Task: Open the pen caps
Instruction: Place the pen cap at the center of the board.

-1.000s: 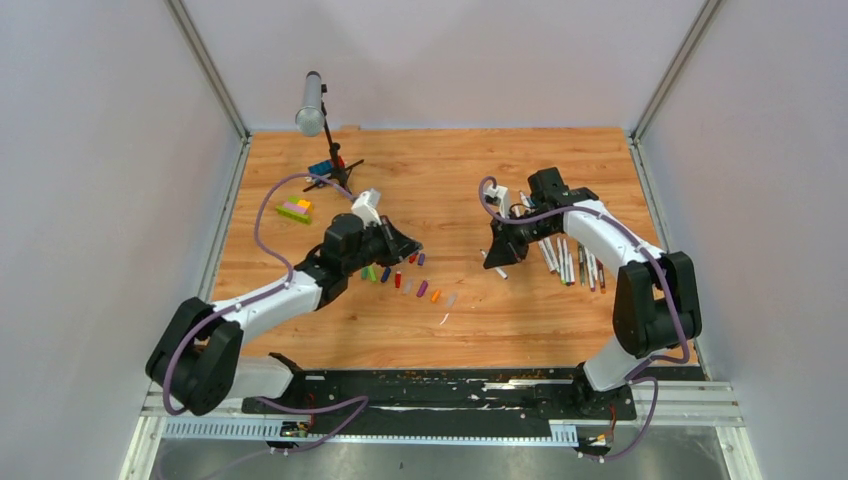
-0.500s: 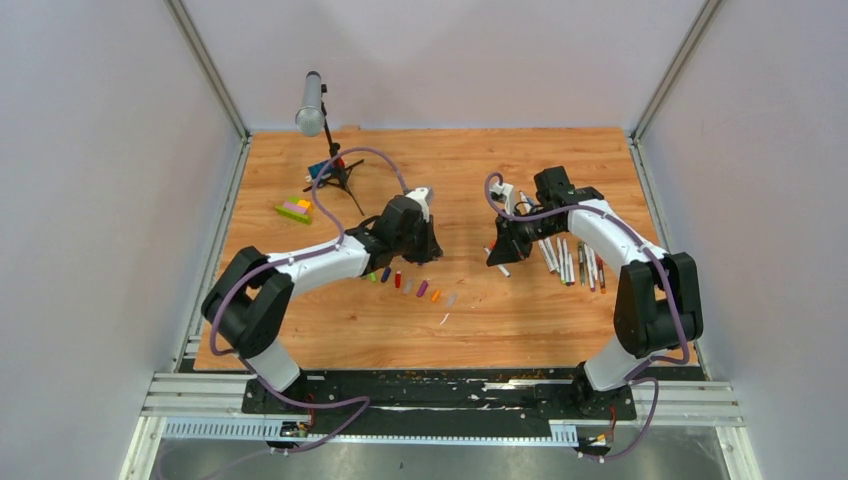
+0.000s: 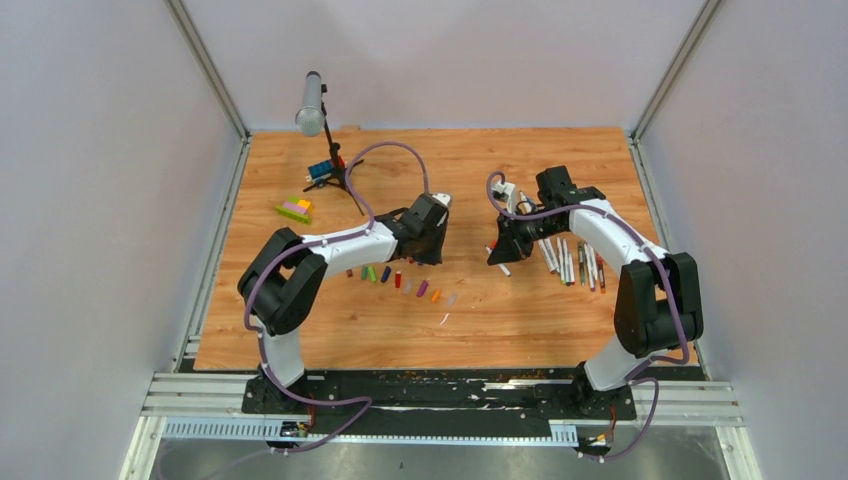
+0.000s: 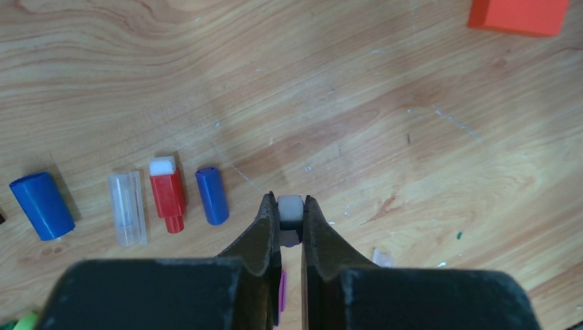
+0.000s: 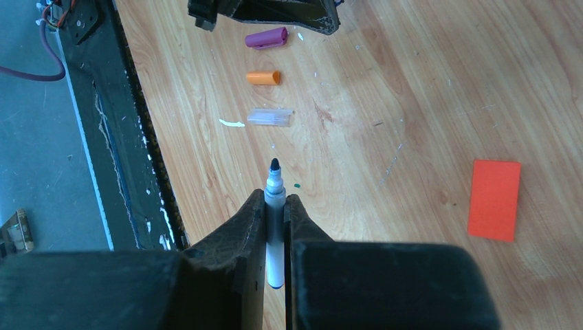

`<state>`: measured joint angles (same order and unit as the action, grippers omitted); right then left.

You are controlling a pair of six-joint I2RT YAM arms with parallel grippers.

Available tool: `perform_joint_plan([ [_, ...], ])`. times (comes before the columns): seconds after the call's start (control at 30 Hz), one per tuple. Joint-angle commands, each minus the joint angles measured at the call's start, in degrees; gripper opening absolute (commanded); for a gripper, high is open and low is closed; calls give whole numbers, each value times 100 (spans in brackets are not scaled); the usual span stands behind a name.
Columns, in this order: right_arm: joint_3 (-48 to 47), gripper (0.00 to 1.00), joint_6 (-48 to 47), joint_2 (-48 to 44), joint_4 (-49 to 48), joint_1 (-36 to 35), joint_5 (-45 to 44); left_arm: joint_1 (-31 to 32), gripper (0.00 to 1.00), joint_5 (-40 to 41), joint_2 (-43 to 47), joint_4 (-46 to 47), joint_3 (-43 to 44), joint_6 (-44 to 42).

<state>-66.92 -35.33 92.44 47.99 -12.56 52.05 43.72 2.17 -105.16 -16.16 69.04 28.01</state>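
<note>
A wooden tabletop point(image 3: 480, 160) is seen from above, with two robot arms reaching over it. The left tool point(image 4: 290, 203) is pinched shut on a small pen cap point(image 4: 290, 217) with a white end; whether the cap touches the wood cannot be told. Just left of it lie a dark blue cap point(image 4: 212, 195), a red cap point(image 4: 167, 192), a clear cap point(image 4: 128, 207) and a larger blue cap point(image 4: 41, 205). The right tool point(image 5: 275, 201) is clamped on an uncapped pen point(image 5: 275, 180), its dark tip pointing out past the fingers. More pens point(image 3: 572, 260) lie clustered beside the right arm. An orange-red block point(image 5: 493, 199) lies flat nearby.
</note>
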Motion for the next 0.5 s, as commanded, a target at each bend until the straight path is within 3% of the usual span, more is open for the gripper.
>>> perform_joint_plan([
  [0.0,-113,0,-180,-227,0,43,235,74,11,371,-165,-379,354,-265],
  [0.47,-120,0,-188,-213,11,69,247,84,21,459,-464,-589,595,-344],
])
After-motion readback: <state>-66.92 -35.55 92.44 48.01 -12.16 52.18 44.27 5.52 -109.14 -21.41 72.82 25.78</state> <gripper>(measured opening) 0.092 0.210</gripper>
